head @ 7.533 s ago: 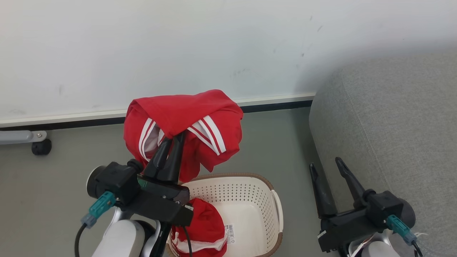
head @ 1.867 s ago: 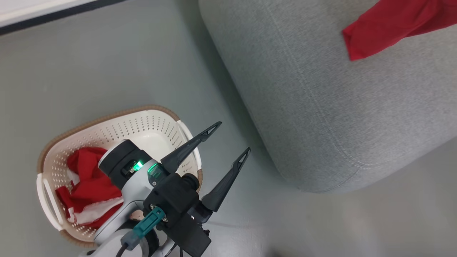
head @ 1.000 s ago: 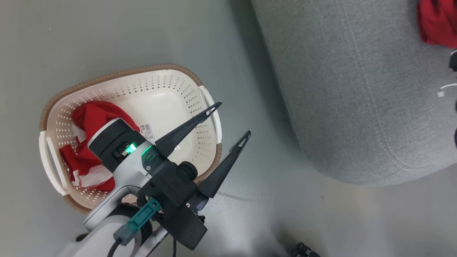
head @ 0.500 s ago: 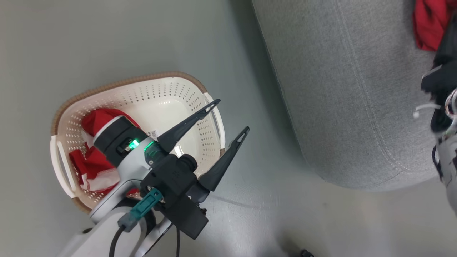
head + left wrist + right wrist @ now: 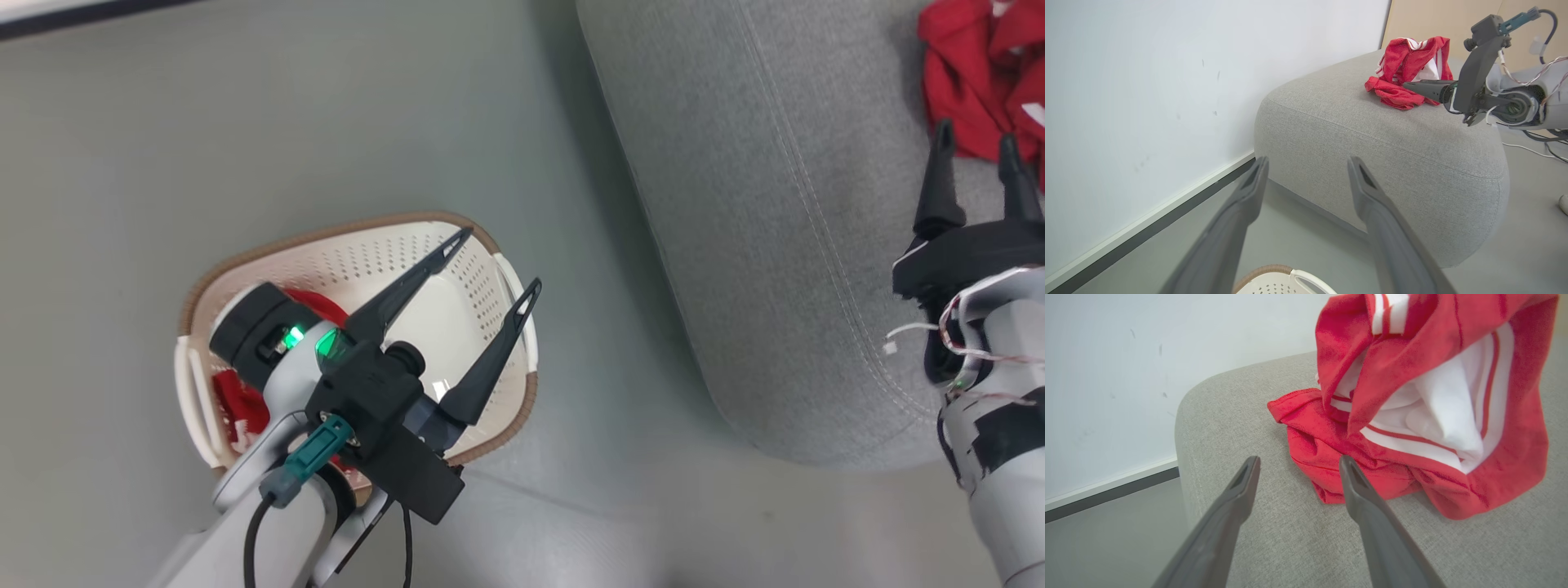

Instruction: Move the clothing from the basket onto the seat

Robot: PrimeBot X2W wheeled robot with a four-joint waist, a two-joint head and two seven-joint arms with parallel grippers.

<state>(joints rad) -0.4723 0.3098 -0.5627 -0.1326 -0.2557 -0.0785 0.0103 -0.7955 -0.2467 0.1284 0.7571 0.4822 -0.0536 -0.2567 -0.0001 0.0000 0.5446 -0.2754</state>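
A red garment with white stripes (image 5: 976,82) (image 5: 1408,69) (image 5: 1412,412) lies crumpled on the grey seat (image 5: 775,204) (image 5: 1372,139) (image 5: 1241,416). My right gripper (image 5: 977,139) (image 5: 1298,465) (image 5: 1412,87) stands open just short of it, with nothing between its fingers. The cream basket (image 5: 482,269) (image 5: 1282,281) sits on the floor at lower left. More red clothing (image 5: 241,404) lies in its left end, mostly hidden behind my left arm. My left gripper (image 5: 500,263) (image 5: 1306,167) hangs open and empty above the basket.
A white wall (image 5: 1147,81) with a dark baseboard (image 5: 1167,216) runs behind the basket and the seat. Grey floor (image 5: 286,139) lies around both. Loose cables (image 5: 1535,149) trail on the floor to the seat's right.
The left gripper has opened and let go of the red garment, which now rests on the seat. The head camera has shifted; the left gripper is now open over the basket.
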